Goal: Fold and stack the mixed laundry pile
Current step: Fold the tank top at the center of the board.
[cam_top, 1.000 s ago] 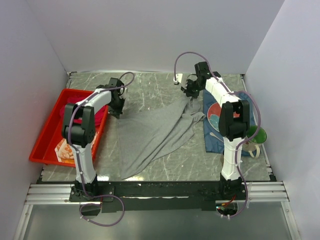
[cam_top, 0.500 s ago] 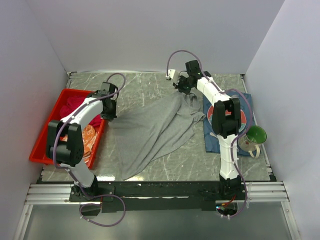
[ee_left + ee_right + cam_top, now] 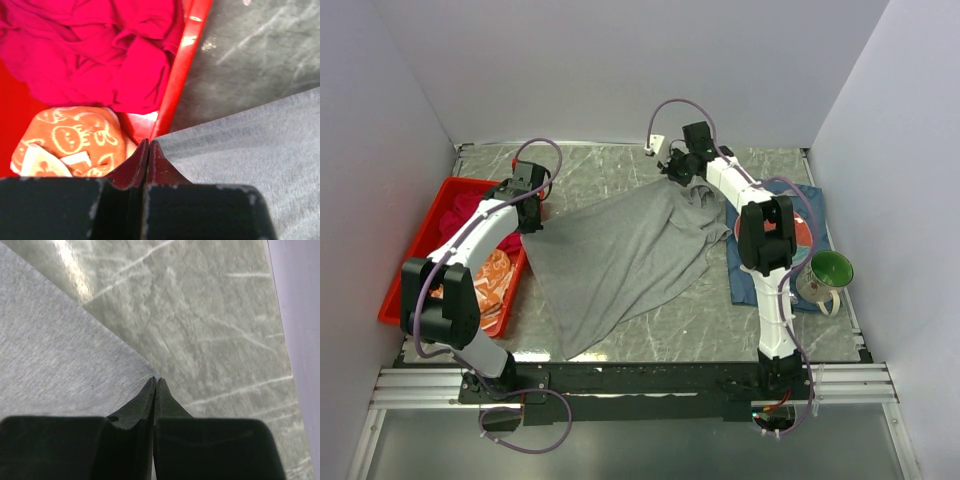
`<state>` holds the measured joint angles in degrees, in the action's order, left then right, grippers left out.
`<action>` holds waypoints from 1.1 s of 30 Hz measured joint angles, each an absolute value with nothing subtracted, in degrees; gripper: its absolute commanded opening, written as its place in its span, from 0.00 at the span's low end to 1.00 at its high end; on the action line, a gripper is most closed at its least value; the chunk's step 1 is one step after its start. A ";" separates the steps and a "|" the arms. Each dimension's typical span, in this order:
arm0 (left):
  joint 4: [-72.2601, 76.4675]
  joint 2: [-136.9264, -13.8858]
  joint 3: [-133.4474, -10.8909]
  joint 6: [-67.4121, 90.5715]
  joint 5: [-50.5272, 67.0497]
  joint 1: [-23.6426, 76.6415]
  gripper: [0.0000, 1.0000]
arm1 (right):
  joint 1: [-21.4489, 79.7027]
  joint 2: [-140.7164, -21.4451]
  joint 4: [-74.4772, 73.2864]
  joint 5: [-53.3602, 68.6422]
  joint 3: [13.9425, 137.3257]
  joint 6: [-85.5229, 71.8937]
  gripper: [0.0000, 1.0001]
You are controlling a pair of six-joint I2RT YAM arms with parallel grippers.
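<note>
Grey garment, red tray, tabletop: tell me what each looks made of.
Grey garment: soft knit fabric, matte, by its fine heathered weave and drape. Red tray: likely hard plastic, glossy, with highlights on its rim. Tabletop: grey marble-look surface, veined and shiny; real stone or laminate cannot be told.

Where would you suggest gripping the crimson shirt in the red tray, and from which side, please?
Probably pinch a raised fold of the crimson shirt, coming down from above. It lies bunched in the red tray, whose wall blocks a sideways approach, and the orange patterned cloth sits right beside it.
</note>
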<state>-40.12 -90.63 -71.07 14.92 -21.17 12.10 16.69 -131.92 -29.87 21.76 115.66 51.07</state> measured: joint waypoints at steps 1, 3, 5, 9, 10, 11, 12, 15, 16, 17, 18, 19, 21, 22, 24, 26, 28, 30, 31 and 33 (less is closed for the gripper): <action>-40.18 -90.61 -71.11 14.94 -21.74 12.10 0.01 | 16.86 -132.00 -29.61 21.71 115.66 50.89 0.00; -40.42 -90.61 -71.11 14.96 -22.79 12.10 0.01 | 17.39 -132.40 -28.14 21.50 115.66 50.33 0.00; -40.69 -90.56 -71.11 15.22 -23.77 12.10 0.01 | 17.85 -132.75 -26.59 21.37 115.68 49.98 0.00; -41.39 -90.02 -70.91 15.92 -25.69 12.10 0.01 | 18.24 -133.47 -23.92 21.15 115.70 49.30 0.00; -41.45 -89.67 -70.81 16.03 -26.11 12.10 0.01 | 18.24 -133.60 -23.42 21.17 115.70 49.21 0.00; -41.47 -89.25 -70.70 16.14 -26.55 12.10 0.01 | 18.24 -133.78 -22.98 21.26 115.72 49.08 0.00; -41.63 -88.88 -70.67 16.27 -26.87 12.10 0.01 | 18.24 -133.91 -22.65 21.52 115.72 49.06 0.00; -41.91 -87.81 -70.67 16.40 -27.29 12.10 0.01 | 18.24 -134.21 -21.82 22.41 115.74 48.93 0.00; -42.04 -87.55 -70.65 16.43 -27.29 12.10 0.01 | 18.24 -134.23 -21.71 22.74 115.74 48.90 0.00; -42.13 -87.42 -70.63 16.38 -27.27 12.10 0.01 | 18.24 -134.23 -21.61 23.00 115.72 48.93 0.00; -42.22 -87.26 -70.50 16.40 -27.18 12.10 0.01 | 18.24 -134.23 -20.99 23.35 115.42 49.06 0.00; -42.30 -87.11 -70.30 16.38 -26.98 12.10 0.01 | 18.24 -134.08 -20.25 23.66 114.85 49.19 0.00; -42.39 -86.94 -69.60 16.38 -26.52 12.10 0.01 | 18.20 -133.91 -19.05 24.14 113.12 49.65 0.00; -42.57 -86.91 -69.25 16.38 -26.17 12.10 0.01 | 18.13 -133.82 -18.74 24.51 111.98 49.91 0.00; -42.72 -86.91 -68.53 16.38 -25.45 12.23 0.01 | 17.93 -133.62 -18.61 25.06 109.73 50.26 0.00; -42.76 -86.91 -67.83 16.40 -24.71 12.36 0.01 | 17.54 -133.25 -18.70 25.61 107.72 50.52 0.00; -42.92 -86.87 -67.24 16.43 -23.90 12.71 0.01 | 16.80 -132.49 -18.92 26.57 105.65 50.76 0.00; -43.18 -86.80 -66.87 16.45 -23.40 13.15 0.01 | 16.05 -131.37 -19.29 27.40 104.18 50.92 0.00; -43.31 -86.74 -66.78 16.49 -23.20 13.37 0.01 | 15.66 -130.61 -19.38 27.86 103.37 51.09 0.00; -43.92 -86.67 -66.76 16.86 -22.74 13.91 0.01 | 15.00 -128.95 -19.29 28.86 101.60 51.46 0.00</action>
